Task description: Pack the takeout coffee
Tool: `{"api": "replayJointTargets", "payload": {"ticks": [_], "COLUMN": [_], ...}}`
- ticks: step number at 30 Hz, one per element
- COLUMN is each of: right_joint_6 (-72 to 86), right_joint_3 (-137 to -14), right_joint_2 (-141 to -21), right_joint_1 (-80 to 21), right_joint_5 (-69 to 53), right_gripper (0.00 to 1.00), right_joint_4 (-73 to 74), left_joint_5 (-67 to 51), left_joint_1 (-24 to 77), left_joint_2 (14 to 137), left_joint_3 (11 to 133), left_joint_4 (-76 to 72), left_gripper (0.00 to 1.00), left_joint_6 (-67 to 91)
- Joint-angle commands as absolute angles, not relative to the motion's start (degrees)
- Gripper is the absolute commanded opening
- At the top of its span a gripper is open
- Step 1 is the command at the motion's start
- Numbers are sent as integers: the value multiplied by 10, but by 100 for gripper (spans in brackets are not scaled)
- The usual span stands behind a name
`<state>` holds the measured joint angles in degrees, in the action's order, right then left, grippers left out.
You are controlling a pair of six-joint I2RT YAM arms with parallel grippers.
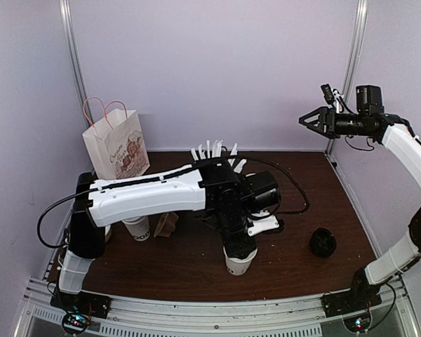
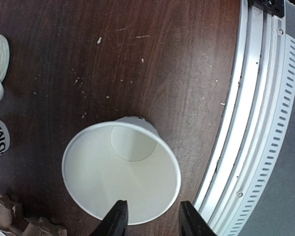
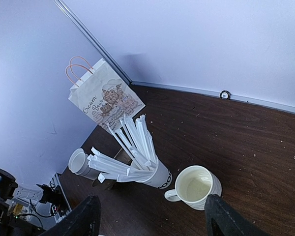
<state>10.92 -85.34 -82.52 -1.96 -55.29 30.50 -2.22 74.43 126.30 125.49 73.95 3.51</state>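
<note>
One white paper cup [image 2: 121, 172] stands lidless near the table's front edge, seen from straight above; it is the cup [image 1: 240, 263] under my left arm. My left gripper [image 2: 153, 216] hangs over its near rim, one fingertip [image 2: 117, 216] above the inside and the other outside, jaws apart and not pressing it. A second lidless cup [image 1: 137, 228] stands at the left, also the cup [image 3: 81, 162] seen past the sticks. A black lid [image 1: 323, 242] lies at the right. My right gripper [image 1: 307, 119] is raised high at the back right, open and empty.
A paper bag [image 1: 116, 144] with handles stands at the back left. A cup of white sticks [image 3: 147, 167] and a cream mug [image 3: 196, 187] stand mid-table. Brown cardboard [image 1: 166, 225] lies by the left cup. The metal front rail [image 2: 255, 123] runs close beside the near cup.
</note>
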Motion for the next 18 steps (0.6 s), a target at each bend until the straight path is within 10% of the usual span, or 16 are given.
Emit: {"api": "replayJointTargets", "payload": {"ticks": [1,12,15,18], "right_joint_6": [120,133,137,140], "right_joint_3": [-846,-830,-827,-824], "right_joint_2": [-819,-810,-808,-807], "right_joint_1": [-10,7,10,11], "right_joint_5": [-567,-567,-568,-568], "right_gripper": [76,76,75,75], "right_joint_4": [284,269,268,265], "left_joint_5": [68,161,140,141], "left_joint_1": [741,537,494,461], "left_joint_2": [1164,967,979,1011], "left_joint_3": [1245,915,884,881], "left_joint_4": [739,587,554,542], "left_gripper": [38,67,60,28], "left_joint_6": [44,243,249,232]}}
